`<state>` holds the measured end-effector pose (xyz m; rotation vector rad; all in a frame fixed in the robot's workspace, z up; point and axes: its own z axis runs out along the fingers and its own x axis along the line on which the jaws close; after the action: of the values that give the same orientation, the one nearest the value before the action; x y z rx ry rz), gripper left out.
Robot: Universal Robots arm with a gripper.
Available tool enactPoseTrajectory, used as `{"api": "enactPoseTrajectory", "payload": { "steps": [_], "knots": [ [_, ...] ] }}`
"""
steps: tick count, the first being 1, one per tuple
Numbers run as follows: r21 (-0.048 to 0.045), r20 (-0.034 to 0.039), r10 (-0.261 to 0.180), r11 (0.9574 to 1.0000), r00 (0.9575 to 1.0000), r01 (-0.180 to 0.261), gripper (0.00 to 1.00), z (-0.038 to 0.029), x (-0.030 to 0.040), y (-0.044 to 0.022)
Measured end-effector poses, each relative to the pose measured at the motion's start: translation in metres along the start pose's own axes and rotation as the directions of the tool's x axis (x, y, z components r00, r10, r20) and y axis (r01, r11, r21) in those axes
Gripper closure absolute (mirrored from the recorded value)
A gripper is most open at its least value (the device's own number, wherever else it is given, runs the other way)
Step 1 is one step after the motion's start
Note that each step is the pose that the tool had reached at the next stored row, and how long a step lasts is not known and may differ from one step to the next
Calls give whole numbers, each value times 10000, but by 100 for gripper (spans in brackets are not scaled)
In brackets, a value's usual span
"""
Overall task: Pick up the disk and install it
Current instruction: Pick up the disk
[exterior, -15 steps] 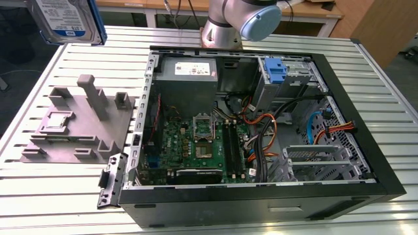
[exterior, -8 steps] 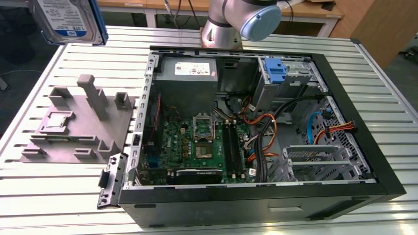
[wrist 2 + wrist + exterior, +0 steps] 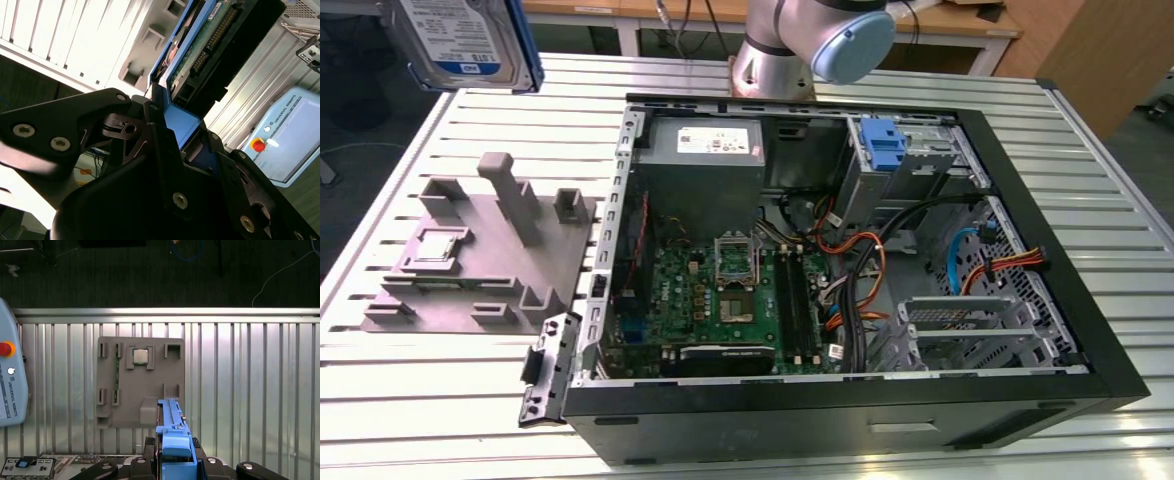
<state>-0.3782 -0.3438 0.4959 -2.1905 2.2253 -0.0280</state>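
1. My claw (image 3: 182, 127) was clamped on the disk (image 3: 460, 40), gripping it by its blue side rails.
2. The disk hung in the air outside the case (image 3: 854, 400), well apart from it, off the case's far corner on the exterior view's left.
3. I judged the step in hand to be the carry, with nothing yet seated in the case.
4. To do it well, I reckoned the grip had to stay square on the rails. A tilted disk would likely bind against a bay wall.
5. I also judged that the path should stay high over the case rim and over the cables (image 3: 867, 270) inside the case.
6. A blue bracket (image 3: 886, 145) sat in the bay at the case's far side.
7. The exterior view gave me the disk's labelled face and the whole open case.
8. The second wrist view gave the disk's other face instead, with its green board and connector, and my fingers (image 3: 155, 125) pressed on the rail.
9. The first wrist view looked down past the rail to a grey fixture (image 3: 140, 385) on the worktop (image 3: 250, 390) beside the case. A chip (image 3: 140, 356) sat in the fixture.
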Motion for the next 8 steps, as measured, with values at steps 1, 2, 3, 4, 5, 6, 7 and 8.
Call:
{"api": "enactPoseTrajectory", "payload": {
  "steps": [1,2,3,4,5,6,7,8],
  "knots": [
    [0,-1,0,10000,10000,0,63,0,0,-3],
    [0,0,0,10000,10000,0,63,0,0,-5],
    [0,0,0,10000,10000,0,63,0,0,-9],
    [0,0,-1,10000,10000,1,63,0,0,-14],
    [0,0,-1,10000,10000,1,63,0,0,-19],
    [0,0,-1,10000,10000,1,63,0,0,-25],
    [-1,-1,-1,10000,10000,1,63,0,0,-30],
    [-1,0,0,10000,10000,0,63,1,0,-36]
  ]
}}
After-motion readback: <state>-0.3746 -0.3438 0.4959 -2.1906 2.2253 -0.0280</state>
